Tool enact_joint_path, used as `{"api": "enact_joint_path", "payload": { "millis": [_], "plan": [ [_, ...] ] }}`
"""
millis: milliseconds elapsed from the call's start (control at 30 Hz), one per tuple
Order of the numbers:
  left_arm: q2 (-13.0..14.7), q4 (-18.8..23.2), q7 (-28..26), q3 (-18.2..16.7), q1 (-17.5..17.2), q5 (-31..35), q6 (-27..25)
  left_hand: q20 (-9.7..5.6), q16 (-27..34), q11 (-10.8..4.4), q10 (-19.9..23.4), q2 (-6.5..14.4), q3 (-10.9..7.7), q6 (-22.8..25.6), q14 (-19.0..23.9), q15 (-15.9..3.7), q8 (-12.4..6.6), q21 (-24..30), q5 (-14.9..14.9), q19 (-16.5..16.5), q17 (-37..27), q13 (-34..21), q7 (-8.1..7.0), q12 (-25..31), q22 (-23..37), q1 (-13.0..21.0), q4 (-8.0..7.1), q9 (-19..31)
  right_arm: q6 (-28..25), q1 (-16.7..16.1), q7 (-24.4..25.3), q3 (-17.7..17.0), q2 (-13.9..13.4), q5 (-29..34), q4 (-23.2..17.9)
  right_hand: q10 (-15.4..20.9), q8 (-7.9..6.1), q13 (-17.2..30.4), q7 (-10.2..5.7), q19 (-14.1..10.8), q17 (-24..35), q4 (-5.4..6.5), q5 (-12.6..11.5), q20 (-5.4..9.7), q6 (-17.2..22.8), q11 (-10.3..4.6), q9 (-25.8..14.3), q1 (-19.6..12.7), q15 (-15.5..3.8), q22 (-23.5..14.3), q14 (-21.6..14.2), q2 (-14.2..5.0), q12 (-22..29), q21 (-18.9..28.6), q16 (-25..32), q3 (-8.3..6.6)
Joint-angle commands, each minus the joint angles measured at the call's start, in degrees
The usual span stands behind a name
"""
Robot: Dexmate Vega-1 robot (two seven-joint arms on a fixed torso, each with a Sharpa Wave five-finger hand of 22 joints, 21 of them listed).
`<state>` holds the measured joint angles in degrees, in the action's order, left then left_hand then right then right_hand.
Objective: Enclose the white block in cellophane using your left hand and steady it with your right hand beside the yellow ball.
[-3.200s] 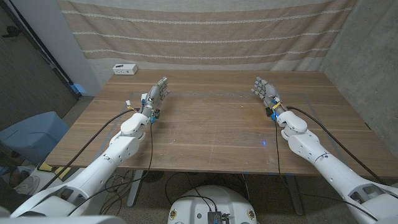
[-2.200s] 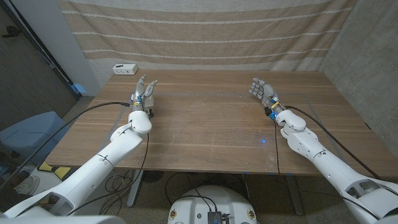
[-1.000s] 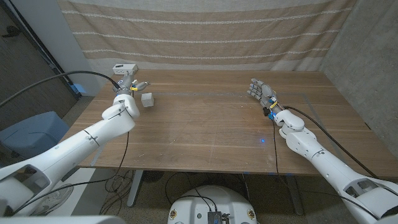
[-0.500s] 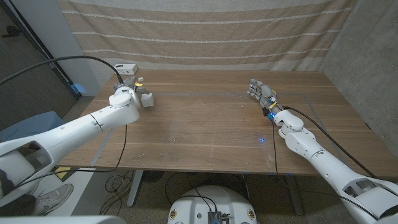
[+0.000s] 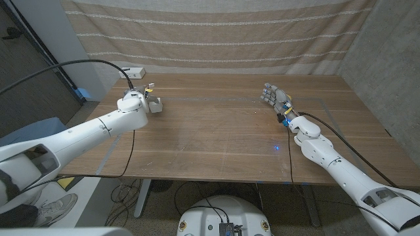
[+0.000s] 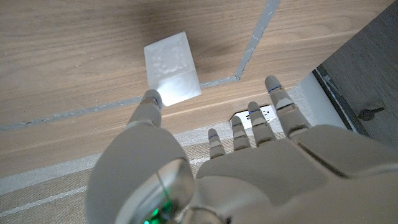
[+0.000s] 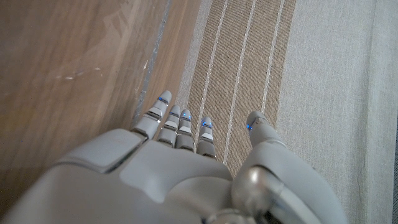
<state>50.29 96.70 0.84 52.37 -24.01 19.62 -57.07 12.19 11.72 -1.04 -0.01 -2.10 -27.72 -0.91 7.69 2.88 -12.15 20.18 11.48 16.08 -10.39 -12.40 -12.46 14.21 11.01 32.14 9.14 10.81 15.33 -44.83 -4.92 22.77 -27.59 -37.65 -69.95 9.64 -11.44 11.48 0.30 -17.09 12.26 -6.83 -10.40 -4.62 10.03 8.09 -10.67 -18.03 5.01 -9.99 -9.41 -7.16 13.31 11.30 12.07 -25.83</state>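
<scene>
Closing on the white block from the bench's far left corner

Reaching across the far left part of the bench [image 5: 216,141], the left hand [image 5: 146,98] sits right at the white block [image 5: 155,104], which stands on the wood just beside it, toward the middle of the bench. In the left wrist view the white block [image 6: 171,67] lies straight ahead of the thumb tip, which touches or all but touches its near lower corner, while the other fingers [image 6: 261,127] spread away to the side with nothing between them. So the left hand [image 6: 217,174] is open and holds nothing; the block is not yet gripped. A pale taped line [image 6: 186,84] runs along the wood under the block, and a small white box [image 5: 132,72] sits at the bench's far left corner, beyond the hand.

The right hand [image 5: 275,97] stands well apart, over the far right part of the bench, fingers extended and apart, empty; the right wrist view shows its fingers [image 7: 180,124] pointing past the bench edge toward the striped cloth [image 7: 249,56].

The left hand is plainly the nearer one. I see neither cellophane nor a yellow ball anywhere, so the wrapping looks some way off. The block is roughly cubic, with no long axis to favour, and I judge the fingers must swing round to its far side to close on it
</scene>
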Motion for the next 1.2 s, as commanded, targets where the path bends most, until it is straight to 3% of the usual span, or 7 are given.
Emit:
{"api": "enact_joint_path", "payload": {
  "millis": [33,400,733,900,1067,1167,1200],
  "plan": [
    [-2.54,-3.76,0.11,-1.65,-0.61,-0.58,6.59,-0.1,0.28,-0.21,0.58,-0.41,0.44,1.05,1.02,0.05,-0.4,0.49,0.05,1.2,-0.12,-0.09,-0.04,0.3,0.08,0.33,-0.31,0.19,0.26,-0.09,-0.12,-0.22,-0.09,-0.18,0.25,0.9,0.06,0.1,0.02,-0.29,0.01,0.27,-0.29,-0.34,0.68,0.18,-0.07,0.57,0.66,-0.26,-0.22,-0.13,0.01,0.29,0.03,-0.29],
    [-4.59,-7.54,7.1,3.55,3.47,3.93,5.79,0.11,0.44,-0.47,2.35,-1.21,1.49,3.04,2.66,-1.47,-0.62,0.22,0.16,1.69,-0.19,-0.28,-0.09,0.91,0.06,1.07,-0.34,0.27,0.5,-0.2,0.22,-0.43,0.2,-0.38,0.63,1.27,0.05,0.1,0.06,-0.29,0.02,0.36,-0.3,-0.3,0.82,0.3,-0.07,0.74,0.71,-0.26,-0.35,-0.14,0.03,0.31,0.08,-0.32],
    [-5.49,-8.73,9.02,5.72,4.47,7.92,5.48,-0.33,0.94,-0.07,3.12,1.38,0.74,3.23,4.93,-2.57,-0.24,1.21,0.0,5.24,-0.64,-0.93,-0.1,1.23,0.3,5.67,0.19,0.42,0.56,-0.07,0.16,-0.4,0.29,-0.36,0.84,1.28,0.08,0.1,0.05,-0.29,0.03,0.44,-0.3,-0.33,0.87,0.24,-0.07,0.9,0.71,-0.26,-0.35,-0.16,-0.08,0.32,0.08,-0.33],
    [-6.02,-9.72,10.56,7.04,5.17,10.03,5.37,-3.47,2.26,0.16,6.27,4.88,-0.43,9.55,8.92,-4.34,-2.07,3.37,-0.95,11.07,-1.15,-1.97,0.84,2.79,0.46,11.73,1.05,0.62,0.83,0.04,0.03,-0.31,0.33,-0.17,1.03,1.29,0.09,0.1,0.03,-0.29,0.03,0.47,-0.31,-0.33,0.89,0.28,-0.07,0.96,0.72,-0.26,-0.41,-0.15,-0.13,0.32,0.1,-0.34],
    [-6.35,-10.21,9.79,6.95,4.74,11.54,5.23,-6.9,2.82,-0.41,9.73,6.44,-1.01,15.48,12.21,-6.2,-3.35,5.28,0.21,15.72,-1.73,-3.76,1.47,5.99,0.4,19.61,1.48,0.74,0.56,0.12,-0.01,-0.26,0.25,-0.16,0.94,1.36,0.12,0.1,0.05,-0.31,0.06,0.58,-0.29,-0.34,0.87,0.14,-0.07,1.14,0.76,-0.26,-0.45,-0.14,-0.16,0.34,0.13,-0.29],
    [-7.04,-10.72,7.57,6.72,3.98,12.86,4.5,-10.02,5.67,-0.64,16.1,7.7,-0.69,21.86,18.57,-8.33,-4.61,7.24,1.28,19.26,-3.51,-6.25,3.67,11.24,0.42,26.64,1.57,0.96,0.59,0.22,0.02,-0.2,0.27,-0.03,1.04,1.35,0.13,0.11,0.07,-0.32,0.08,0.63,-0.28,-0.35,0.87,0.2,-0.07,1.22,0.74,-0.26,-0.46,-0.15,-0.18,0.34,0.15,-0.27],
    [-7.26,-10.88,6.51,6.37,3.55,13.04,4.52,-10.88,7.24,-1.09,18.04,8.41,-0.5,25.0,21.59,-9.31,-5.38,8.08,1.57,20.43,-4.47,-7.27,5.31,13.12,0.48,28.96,1.5,1.14,0.45,0.21,0.17,-0.23,0.28,-0.08,0.93,1.38,0.12,0.11,0.06,-0.33,0.09,0.65,-0.28,-0.36,0.89,0.22,-0.07,1.25,0.75,-0.26,-0.48,-0.15,-0.18,0.34,0.16,-0.26]
  ]
}}
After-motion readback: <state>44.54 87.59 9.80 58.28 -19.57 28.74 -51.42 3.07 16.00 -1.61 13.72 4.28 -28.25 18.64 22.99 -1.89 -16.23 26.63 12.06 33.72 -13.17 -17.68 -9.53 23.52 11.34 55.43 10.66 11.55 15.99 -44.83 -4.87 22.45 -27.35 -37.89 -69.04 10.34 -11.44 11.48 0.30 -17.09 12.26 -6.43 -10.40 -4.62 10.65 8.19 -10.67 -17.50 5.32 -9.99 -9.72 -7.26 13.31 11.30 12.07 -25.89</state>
